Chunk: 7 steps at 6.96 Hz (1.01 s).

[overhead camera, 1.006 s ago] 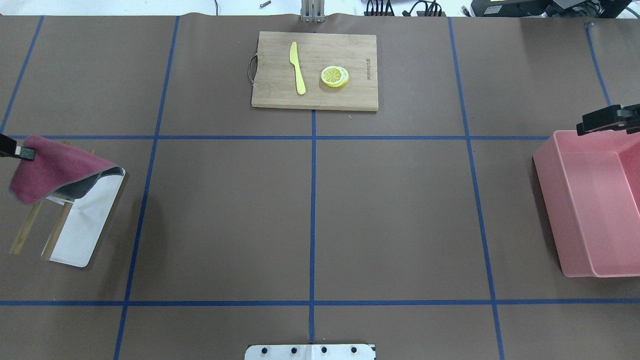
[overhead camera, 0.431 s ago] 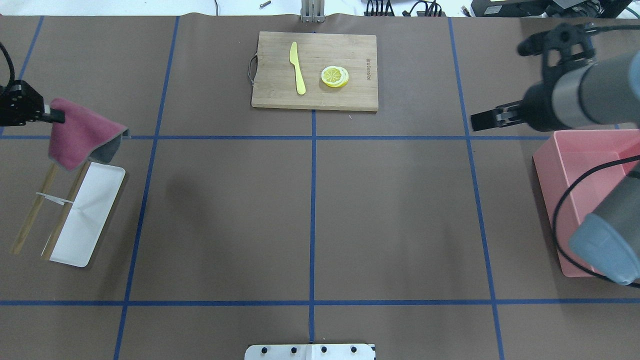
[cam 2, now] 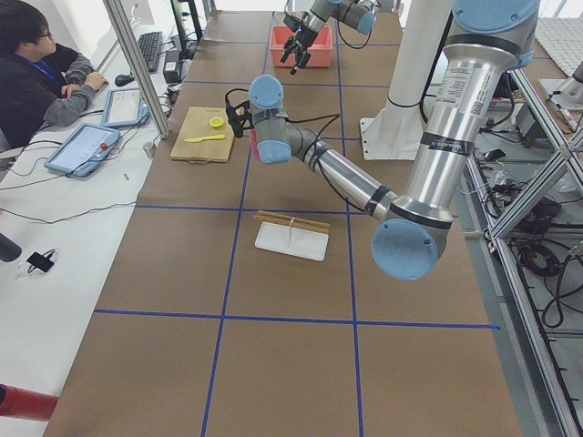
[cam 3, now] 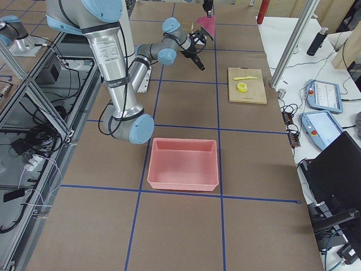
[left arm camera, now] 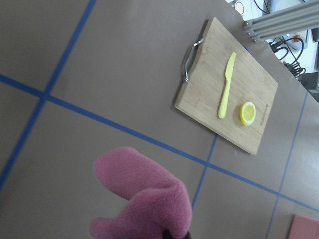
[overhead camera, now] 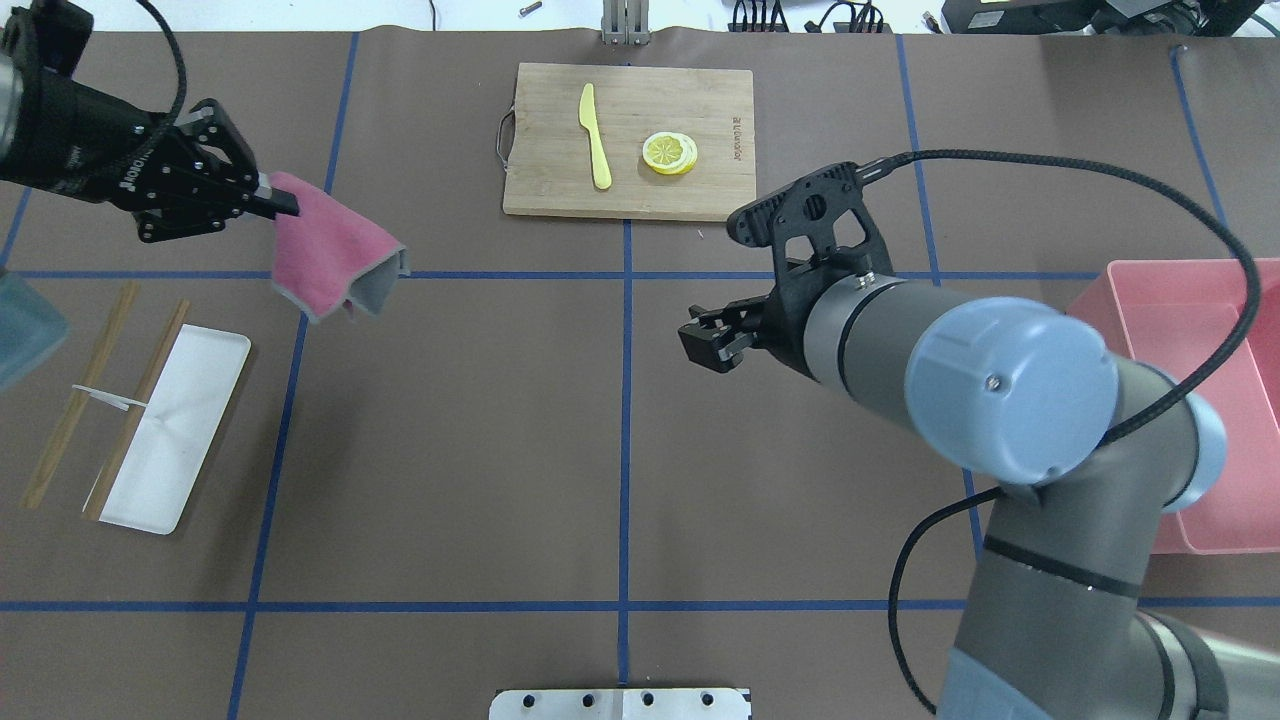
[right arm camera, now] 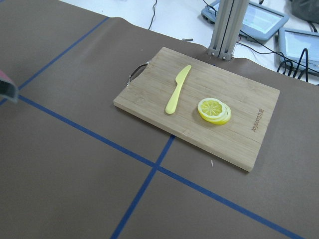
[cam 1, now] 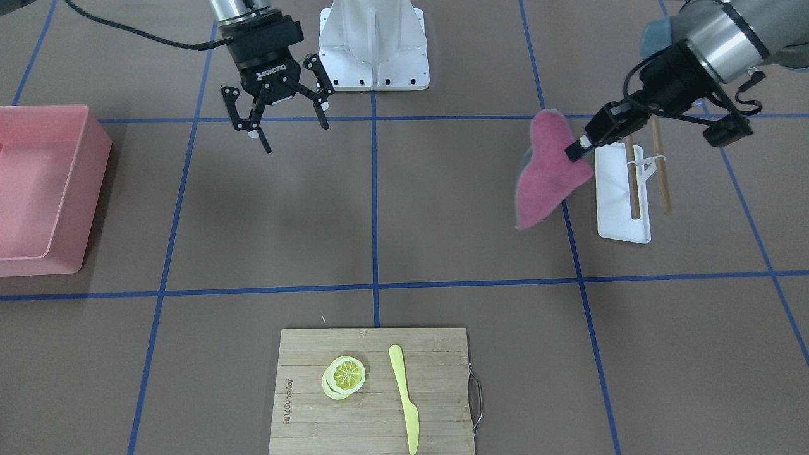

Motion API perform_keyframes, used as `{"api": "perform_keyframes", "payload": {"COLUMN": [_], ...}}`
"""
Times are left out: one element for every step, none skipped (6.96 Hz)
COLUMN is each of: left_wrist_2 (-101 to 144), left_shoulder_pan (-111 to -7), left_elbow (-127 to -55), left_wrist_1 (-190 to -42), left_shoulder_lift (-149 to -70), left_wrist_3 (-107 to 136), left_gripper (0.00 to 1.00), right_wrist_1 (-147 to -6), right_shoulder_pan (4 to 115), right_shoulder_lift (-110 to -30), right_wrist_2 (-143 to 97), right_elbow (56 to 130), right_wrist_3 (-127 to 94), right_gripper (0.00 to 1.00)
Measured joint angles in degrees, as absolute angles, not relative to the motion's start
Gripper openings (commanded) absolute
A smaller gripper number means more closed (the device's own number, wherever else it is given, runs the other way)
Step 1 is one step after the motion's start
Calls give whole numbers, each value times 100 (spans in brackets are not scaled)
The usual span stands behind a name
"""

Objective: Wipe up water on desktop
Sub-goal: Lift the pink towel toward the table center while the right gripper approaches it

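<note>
Both arms had swung in over the desk point(overhead camera: 450, 430), left jaws pinching the pink cloth point(overhead camera: 325, 255) so it hung ready to wipe, right jaws wide and empty.

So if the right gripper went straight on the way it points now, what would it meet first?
Probably the bare desktop, short of the cutting board: the right gripper tilts downward, jaws open, nothing between. Depth is unclear.

I record the pink bin point(overhead camera: 1150, 285) running off the overhead view's right edge. The left wrist view's bottom edge cuts the pink cloth point(left arm camera: 144, 199).
</note>
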<state>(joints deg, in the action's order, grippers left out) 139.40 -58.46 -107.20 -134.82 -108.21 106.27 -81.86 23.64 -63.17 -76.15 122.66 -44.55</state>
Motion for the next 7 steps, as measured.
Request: {"api": "perform_keyframes", "payload": {"left_wrist_2": [13926, 13879, 13788, 13729, 13715, 13716, 13726], "left_shoulder_pan": [-5552, -5299, -5103, -4976, -4922, -4903, -4899], "left_elbow": [-10729, -10738, -10767, -10818, -10857, -10878, -10881], "left_wrist_1": [-13482, -13482, -13482, -13482, -13484, -13488, -13490], "left_shoulder_lift": [-11192, -11497, -11728, -11888, -12000, -12061, -12088], "left_wrist_3": [11215, 11674, 12043, 12298, 12461, 12549, 12583], "left_gripper": [0, 0, 0, 0, 0, 0, 0], "right_wrist_1": [-8189, -8100, -7787, -7387, -7156, -7070, -7045], "right_shoulder_pan": [2047, 1882, 1804, 1759, 1705, 1634, 1570], "right_shoulder_lift": [-6079, -5888, -5789, -5745, -5726, -5724, -5726], "right_wrist_2": [-7052, -6648, -6374, -6183, -6015, -5842, -5736], "right_elbow": [12130, 11975, 11789, 11547, 11354, 11228, 11133], "right_wrist_3": [-4455, -4456, -4454, -4433, -4397, -4378, -4372], "right_gripper": [99, 99, 98, 98, 98, 97, 91]}}
